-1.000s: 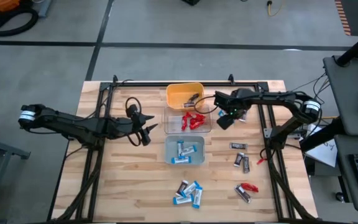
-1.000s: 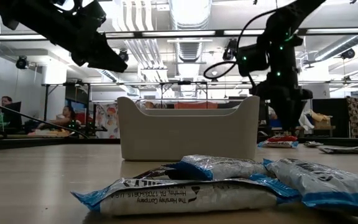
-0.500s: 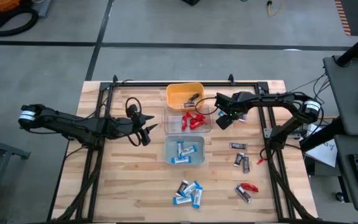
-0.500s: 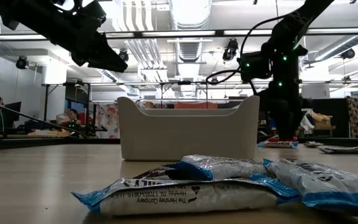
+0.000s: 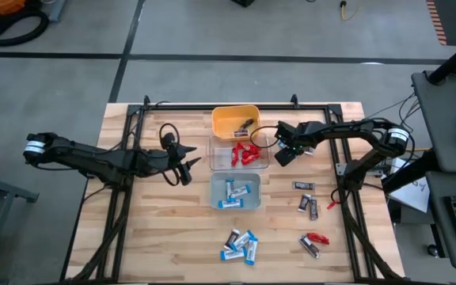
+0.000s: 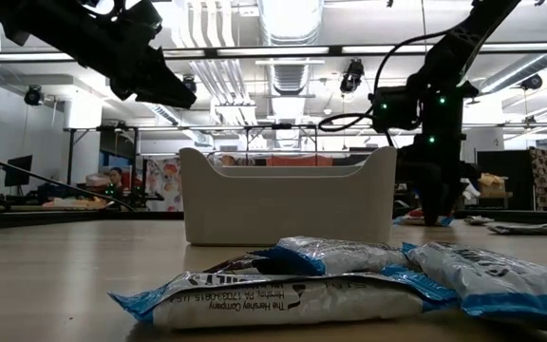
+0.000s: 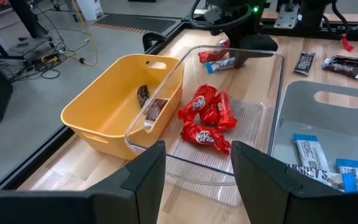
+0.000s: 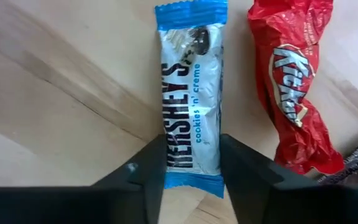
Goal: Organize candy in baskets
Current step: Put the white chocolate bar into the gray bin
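Table (image 5: 165, 237): three bins in a column at centre. Yellow bin (image 5: 229, 120) at the far end with a couple of dark bars, clear bin (image 5: 264, 158) in the middle with red bars, grey bin (image 5: 218, 188) nearest with blue-and-white bars. Loose candy near the front edge (image 5: 241, 245) and to the right (image 5: 308, 204).

Left arm parked left of the bins, left gripper (image 5: 187, 168) raised, fingers spread, holding nothing.

Right gripper (image 5: 286, 152) is down at the table just right of the clear bin. In the right wrist view its fingers sit on either side of a blue-and-white bar (image 8: 190, 99), close against the wrapper edges. They look to be closing on it, but I can't confirm a firm hold. The bar lies flat on the wood, lengthwise between the fingers, with most of its length ahead of them.

Risks, as I judge them:
- Fingers bite near one end, so the bar may droop or swing once lifted, and a slick wrapper could slip out.
- The red bar (image 8: 294, 87) lies just beside it; its crinkled edge could get caught or dragged.
- The clear bin wall is close, so a low lift could clip the rim.
- Target should be the grey bin, past the clear one; releasing short would mix the colours.
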